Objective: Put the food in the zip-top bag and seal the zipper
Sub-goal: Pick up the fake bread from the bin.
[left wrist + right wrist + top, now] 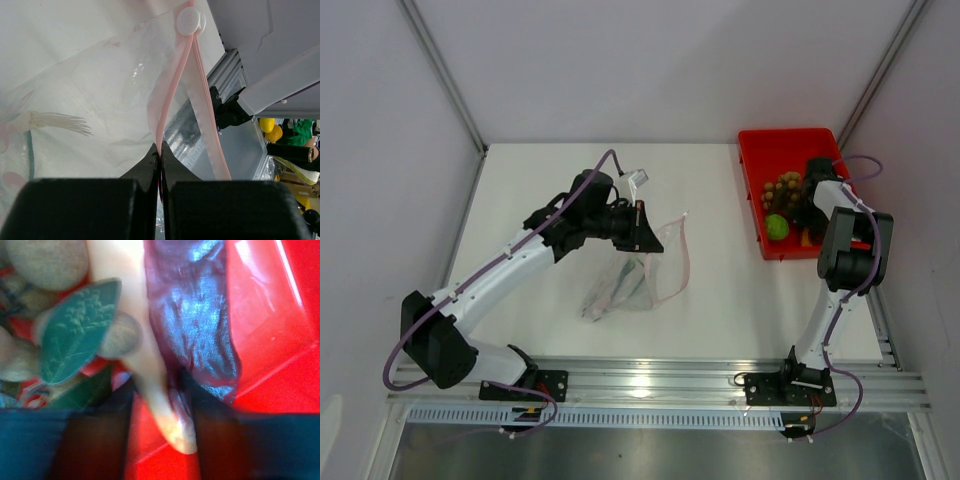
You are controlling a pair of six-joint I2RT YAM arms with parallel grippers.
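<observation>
The zip-top bag (655, 275) lies on the white table, its mouth lifted. My left gripper (644, 228) is shut on the zipper (170, 95), pinching the pink strip between its fingertips (150, 165) below the white slider (190, 21). A green onion (55, 120) shows inside the bag. My right gripper (807, 210) is down in the red tray (790, 138), beside the tan fruits (785, 188) and the green fruit (777, 227). Its jaws stand apart astride a pale cream tip (172, 425) that lies against the dark purplish-red piece (195, 315). A strip of tray shows beside the left finger (100, 435).
Grey walls close in the table on three sides. An aluminium rail (660, 378) with both arm bases runs along the near edge. The red tray sits at the far right corner, close to the wall. A green leaf (75, 335) lies over the tan fruits.
</observation>
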